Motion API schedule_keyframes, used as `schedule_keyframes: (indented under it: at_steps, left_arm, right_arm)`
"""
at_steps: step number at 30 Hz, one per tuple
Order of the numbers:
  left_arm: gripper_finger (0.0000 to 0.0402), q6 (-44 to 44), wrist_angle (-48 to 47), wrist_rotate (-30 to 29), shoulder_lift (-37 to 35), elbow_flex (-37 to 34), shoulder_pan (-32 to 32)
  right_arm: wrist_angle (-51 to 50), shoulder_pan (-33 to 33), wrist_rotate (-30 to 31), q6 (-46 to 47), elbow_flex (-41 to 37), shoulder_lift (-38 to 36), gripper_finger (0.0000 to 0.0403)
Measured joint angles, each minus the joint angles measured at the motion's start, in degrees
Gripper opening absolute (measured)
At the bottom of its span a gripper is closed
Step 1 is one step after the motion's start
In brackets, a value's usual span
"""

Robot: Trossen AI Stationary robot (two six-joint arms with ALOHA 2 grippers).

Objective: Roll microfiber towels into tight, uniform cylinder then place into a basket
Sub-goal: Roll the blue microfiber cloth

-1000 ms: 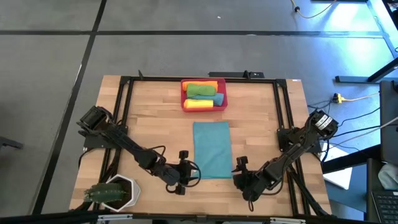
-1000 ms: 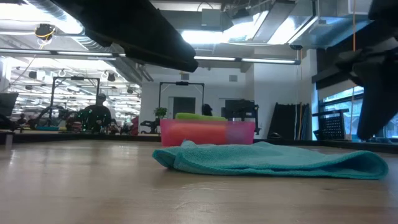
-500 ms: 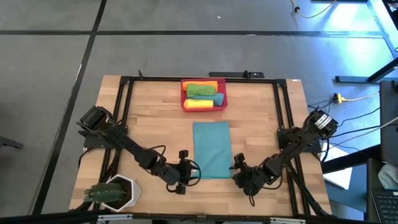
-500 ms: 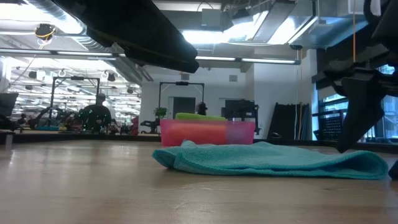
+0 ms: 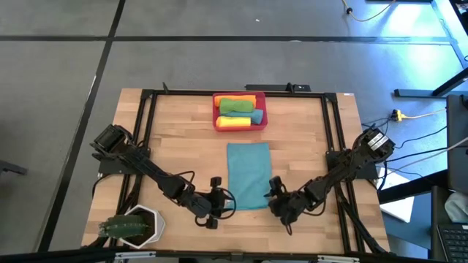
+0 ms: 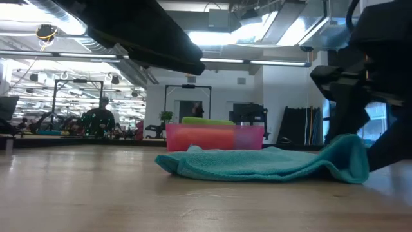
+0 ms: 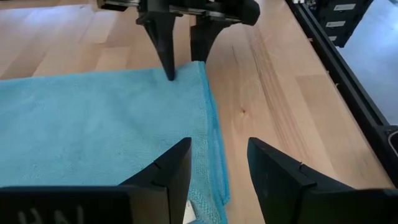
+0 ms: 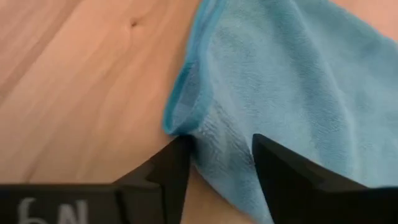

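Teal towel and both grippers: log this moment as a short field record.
towel: teal towel folded flat mid-table, near right corner lifted
right gripper: at that corner, fingers astride the edge
left gripper: at near left corner, open, held well above the towel
basket: behind the towel, holds orange, green, yellow rolls and a teal one

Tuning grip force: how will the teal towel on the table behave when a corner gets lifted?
Probably floppy: in the low view the teal towel sags in soft folds and its end drapes upward at the right hand. Likely light, since that end rises bunched up. The plush pile in the right wrist view suggests it should grip rather than slip.
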Motion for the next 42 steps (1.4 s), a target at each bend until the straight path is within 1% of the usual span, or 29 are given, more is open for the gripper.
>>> schedule_keyframes:
  at_steps: [8, 12, 15, 19, 24, 31, 35, 38, 42]
  left_arm:
    - [0.0148, 0.2, -0.11, 1.37, 0.0, 0.0, 0.0]
    - [0.0148, 1.35, -1.78, 4.15, -0.02, 0.01, 0.0]
    - [0.0148, 2.87, -3.05, 4.51, 0.36, 0.0, -0.19]
    - [0.0151, 1.43, -3.29, 4.64, 0.9, 0.0, -0.11]
    - [0.0172, 4.45, -3.67, 3.96, 0.89, 0.0, -0.35]
    - [0.0216, 4.72, -4.15, 3.65, 3.18, 0.0, -0.85]
    - [0.0236, 5.77, -4.12, 1.38, 4.83, 0.0, -1.16]
    - [0.0246, 6.15, -3.89, 0.84, 6.54, 0.0, -1.16]
    - [0.0248, 6.23, -2.69, 0.74, 9.43, 0.02, -1.6]
  right_arm:
    - [0.05, 0.69, -1.15, 0.7, 0.0, 0.0, 0.0086]
    - [0.07, 1.26, -1.32, 6.74, 0.01, -0.12, 0.0042]
    - [0.01, 1.2, -1.23, 12.91, 0.02, -0.43, 0.0011]
    - [-0.04, 0.85, -0.92, 18.57, 0.02, -0.95, 0.0009]
    - [0.0, -0.13, -0.21, 22.44, 0.02, -3.76, 0.0005]
    - [-0.07, -2.15, 1.09, 22.95, 0.02, -9.8, 0.0004]
    - [-0.27, -3.64, 1.06, 23.49, 0.04, -11.35, 0.0003]
    - [-0.67, -4.82, 1.04, 24.51, 0.04, -11.43, 0.0003]
    - [-1.4, -6.16, 0.58, 26.0, 0.04, -11.34, 0.0003]
